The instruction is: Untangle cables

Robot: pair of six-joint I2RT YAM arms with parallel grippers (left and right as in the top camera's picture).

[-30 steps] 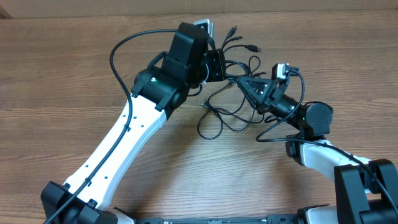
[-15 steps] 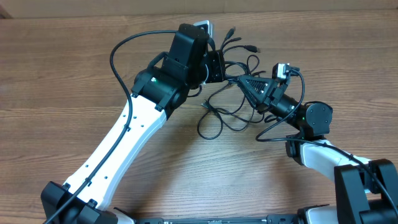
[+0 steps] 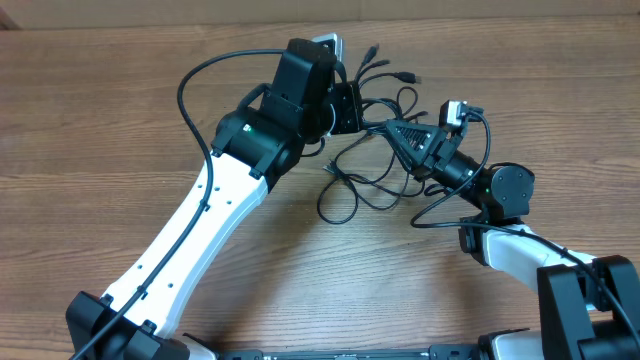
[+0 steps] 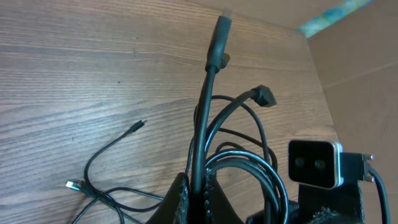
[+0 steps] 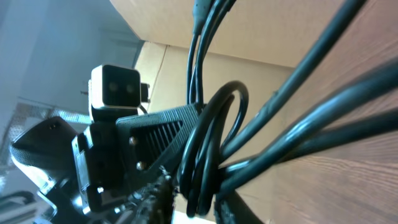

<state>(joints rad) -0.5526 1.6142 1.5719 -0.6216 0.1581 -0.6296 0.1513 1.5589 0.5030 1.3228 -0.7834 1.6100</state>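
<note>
The cables (image 3: 372, 150) are thin black cords tangled on the wooden table between my two arms. Loose loops (image 3: 345, 195) trail toward the near side, and plug ends (image 3: 372, 50) fan out at the back. My left gripper (image 3: 352, 106) is shut on one cord. In the left wrist view this gripper (image 4: 198, 190) pinches a cable (image 4: 205, 118) that runs up to a long plug (image 4: 221, 31). My right gripper (image 3: 388, 130) points left into the tangle, close to the left one. In the right wrist view this gripper (image 5: 196, 199) is shut on a bundle of looped cables (image 5: 208, 143).
A cardboard wall (image 3: 500, 12) stands along the table's far edge. The two wrist cameras (image 4: 314, 163) (image 5: 115, 87) sit close together over the tangle. A silver-tipped plug (image 4: 71, 185) and a small plug (image 4: 138, 126) lie on bare wood to the left.
</note>
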